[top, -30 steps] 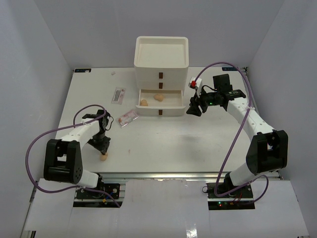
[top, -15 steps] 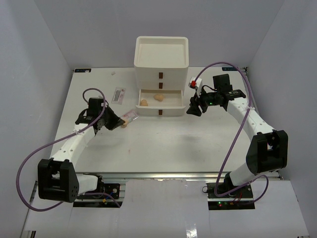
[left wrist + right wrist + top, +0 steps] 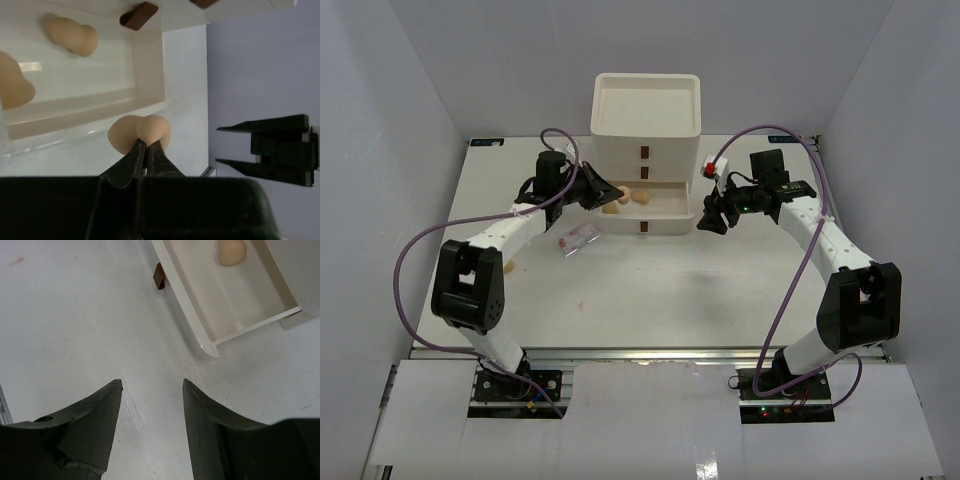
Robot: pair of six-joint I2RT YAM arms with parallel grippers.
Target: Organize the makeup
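Note:
My left gripper [image 3: 604, 194] is shut on a tan egg-shaped sponge [image 3: 140, 131], held at the left front rim of the open bottom drawer [image 3: 665, 225]. The drawer wall also shows in the left wrist view [image 3: 150, 60]. Two more tan sponges [image 3: 74, 36] [image 3: 12, 82] lie inside the drawer; one shows in the top view [image 3: 642, 197] and the right wrist view [image 3: 231, 251]. A clear packet with pink contents [image 3: 578, 238] lies on the table left of the drawer. My right gripper [image 3: 710, 222] [image 3: 151, 385] is open and empty, high over bare table by the drawer's right front corner.
The white three-drawer box [image 3: 646, 120] stands at the back middle, its open top like a tray. The drawer's red-brown handle [image 3: 159, 276] sticks out toward me. The small white-and-red thing [image 3: 711, 166] right of the box is part of my right wrist. Grey walls enclose the table.
My left arm has swung from the near left of the table up to the open drawer, carrying the tan sponge with it. The right arm has not moved.

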